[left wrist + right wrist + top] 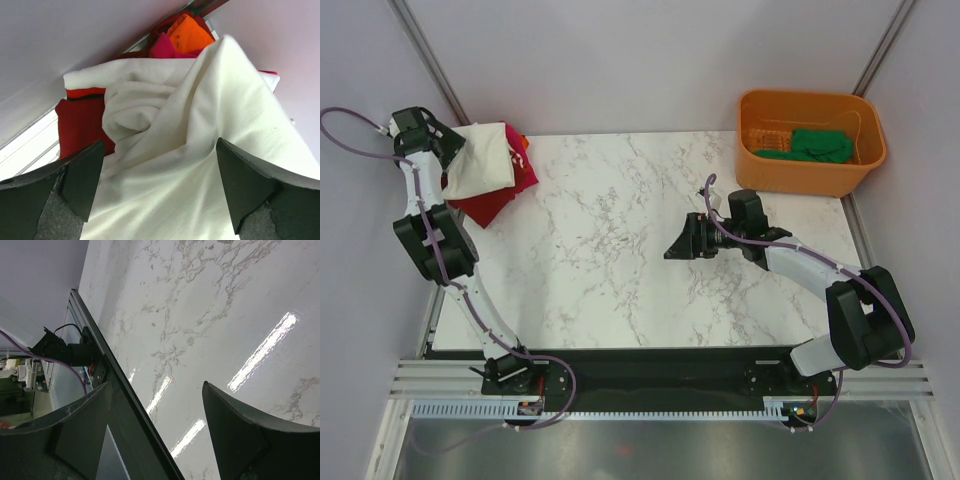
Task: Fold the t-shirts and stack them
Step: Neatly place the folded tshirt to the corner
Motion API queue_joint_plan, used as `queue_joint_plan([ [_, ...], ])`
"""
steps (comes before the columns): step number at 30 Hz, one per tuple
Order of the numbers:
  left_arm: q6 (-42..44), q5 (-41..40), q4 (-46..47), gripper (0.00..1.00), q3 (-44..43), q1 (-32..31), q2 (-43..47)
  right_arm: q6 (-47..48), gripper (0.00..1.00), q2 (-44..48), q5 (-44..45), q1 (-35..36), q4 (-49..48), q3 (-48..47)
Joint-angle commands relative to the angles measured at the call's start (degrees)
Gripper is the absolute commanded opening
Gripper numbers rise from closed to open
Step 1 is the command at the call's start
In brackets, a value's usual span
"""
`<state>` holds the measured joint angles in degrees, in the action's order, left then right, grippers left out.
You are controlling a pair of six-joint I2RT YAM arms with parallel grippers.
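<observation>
A folded cream-white t-shirt (480,160) lies on top of a dark red t-shirt (485,205) and a magenta-pink one (525,175) at the table's far left corner. My left gripper (445,150) is at the pile's left edge. In the left wrist view the left gripper (160,185) is open, its jaws wide apart over the rumpled cream shirt (200,125), with the dark red shirt (80,125) beneath. A green t-shirt (815,145) lies in the orange tub (810,178). My right gripper (675,245) is open and empty above the table's middle, as the right wrist view (156,385) confirms.
The marble table (610,260) has walls close behind and beside the pile. An orange piece of cloth (187,35) and magenta cloth (162,47) show behind the cream shirt. The table's near edge rail (125,390) and the left arm's base show in the right wrist view.
</observation>
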<state>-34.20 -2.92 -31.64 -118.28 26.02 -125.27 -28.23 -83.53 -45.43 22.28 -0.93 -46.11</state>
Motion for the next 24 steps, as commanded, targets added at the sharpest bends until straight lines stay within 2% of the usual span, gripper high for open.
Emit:
queue_joint_plan([
  [1, -1.14, -6.76, 4.13, 1.00, -3.18, 6.59, 5.83, -0.16, 0.81, 1.17, -1.59, 0.39, -3.11, -0.04],
  [8, -0.70, -7.19, 4.04, 1.00, -3.63, 6.76, 7.15, -0.78, 0.81, 0.64, -2.03, 0.48, -4.08, -0.04],
  [14, -3.33, -7.10, 4.22, 1.00, 4.70, 7.55, 13.90, -0.78, 0.81, 0.91, -1.94, 0.48, -4.26, -0.03],
  [24, -5.35, -5.53, 4.57, 1.00, 13.50, 7.55, 26.74, -0.86, 0.82, 2.40, -2.29, 1.01, -4.26, -0.04],
])
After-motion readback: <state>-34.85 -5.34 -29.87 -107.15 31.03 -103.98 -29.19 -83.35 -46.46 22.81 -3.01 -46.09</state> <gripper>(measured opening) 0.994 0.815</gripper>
